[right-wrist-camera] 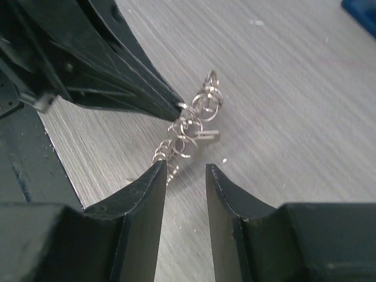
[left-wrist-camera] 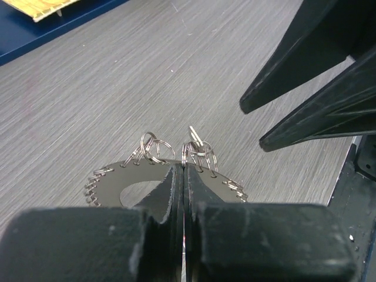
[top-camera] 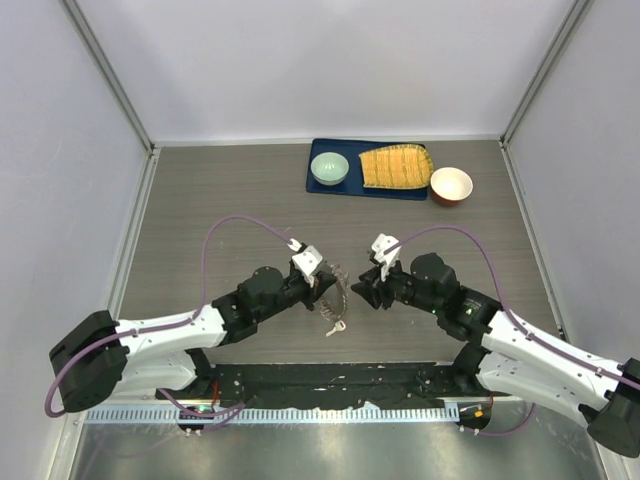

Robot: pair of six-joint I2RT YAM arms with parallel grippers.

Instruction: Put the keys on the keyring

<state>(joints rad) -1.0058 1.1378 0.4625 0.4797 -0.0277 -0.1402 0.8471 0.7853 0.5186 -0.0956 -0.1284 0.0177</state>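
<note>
Above table [top-camera: 200, 200] centre: left gripper [left-wrist-camera: 180, 171] clamped on keyring [left-wrist-camera: 117, 179]; right gripper [right-wrist-camera: 185, 170] partly parted, empty; key [top-camera: 336, 327] seemingly dangling, threading unconfirmed.

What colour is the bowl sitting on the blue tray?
The bowl is pale green, shown best in the top external view.

Right gripper [right-wrist-camera: 185, 169] at bottom, jaws parted, just beneath the keyring [right-wrist-camera: 191, 120] pinched edge-on by the left gripper [right-wrist-camera: 176, 108] from upper left, 1 key [right-wrist-camera: 208, 136] jutting right, over grey table [right-wrist-camera: 282, 117].
</note>
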